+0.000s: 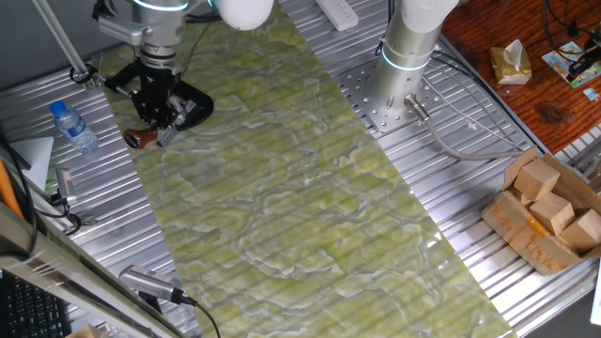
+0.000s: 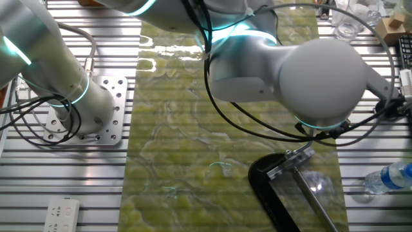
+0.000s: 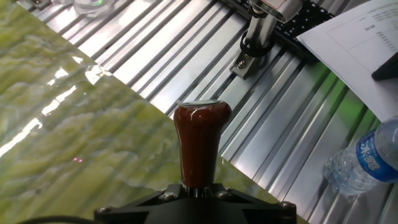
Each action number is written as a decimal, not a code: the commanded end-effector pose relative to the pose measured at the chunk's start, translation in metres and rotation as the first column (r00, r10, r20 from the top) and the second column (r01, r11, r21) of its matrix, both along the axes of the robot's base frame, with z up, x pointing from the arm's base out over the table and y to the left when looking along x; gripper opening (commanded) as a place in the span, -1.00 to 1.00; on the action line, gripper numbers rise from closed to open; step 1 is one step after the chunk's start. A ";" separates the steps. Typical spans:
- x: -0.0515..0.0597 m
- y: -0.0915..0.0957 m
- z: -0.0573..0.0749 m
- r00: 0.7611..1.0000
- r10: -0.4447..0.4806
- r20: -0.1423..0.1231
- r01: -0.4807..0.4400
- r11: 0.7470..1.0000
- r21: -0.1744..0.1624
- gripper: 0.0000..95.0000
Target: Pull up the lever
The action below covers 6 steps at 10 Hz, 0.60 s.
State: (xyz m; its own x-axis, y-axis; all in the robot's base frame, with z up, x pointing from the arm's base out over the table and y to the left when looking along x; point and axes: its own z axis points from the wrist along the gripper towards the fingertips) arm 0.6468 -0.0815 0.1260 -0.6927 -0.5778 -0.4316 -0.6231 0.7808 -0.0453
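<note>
At upper left of one fixed view, the black two-finger gripper (image 1: pixel 155 117) stood over the black C-shaped clamp (image 1: pixel 192 103). The lever's dark-red cylindrical knob (image 3: pixel 200 143) protruded beyond it, at lower centre in the hand view. The jaws appeared pressed against the lever, though this could not be told for certain.

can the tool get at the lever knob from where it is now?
Probably yes. The tool sits right over the clamp, with the red knob just ahead in the hand view and nothing between. The fingers look closed.
</note>
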 end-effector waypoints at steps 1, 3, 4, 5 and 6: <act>-0.001 -0.001 0.004 1.000 -0.003 0.000 0.003 1.000 -0.006 -1.00; -0.002 -0.004 0.007 1.000 0.001 0.000 -0.001 1.000 -0.004 -1.00; -0.002 -0.004 0.008 1.000 0.002 0.000 -0.002 1.000 -0.001 -1.00; -0.002 -0.004 0.009 1.000 0.000 0.000 0.000 1.000 0.001 -1.00; -0.003 -0.004 0.010 1.000 -0.001 0.002 0.001 1.000 -0.002 -1.00</act>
State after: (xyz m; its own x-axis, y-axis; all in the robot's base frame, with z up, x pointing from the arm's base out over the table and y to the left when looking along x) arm 0.6462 -0.0840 0.1299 -0.6926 -0.5772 -0.4325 -0.6241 0.7802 -0.0417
